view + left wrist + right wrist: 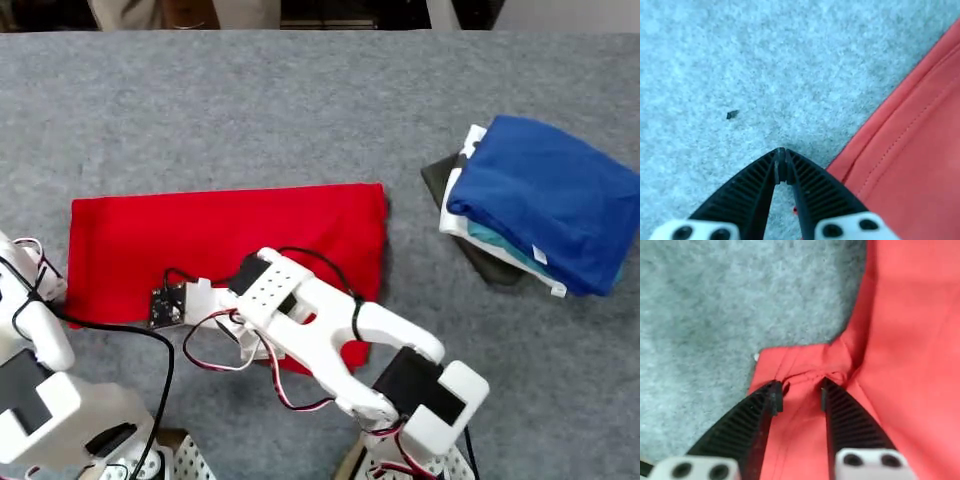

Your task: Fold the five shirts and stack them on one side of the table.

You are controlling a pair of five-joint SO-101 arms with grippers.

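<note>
Currently folding red shirt (pixel 220 240). With left end effector (pixel 781 165) together beside it, close right end effector (pixel 800 390), apart astride the hem, then lift across.

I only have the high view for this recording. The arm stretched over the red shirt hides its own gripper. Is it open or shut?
Observer: Open. In the right wrist view the right gripper has its jaws apart, with a bunched fold at the edge of the red shirt between them.
Operator: And the other arm, at the lower left of my picture?
Observer: The left gripper is shut on nothing, over the grey table just beside the shirt's hem.
</note>
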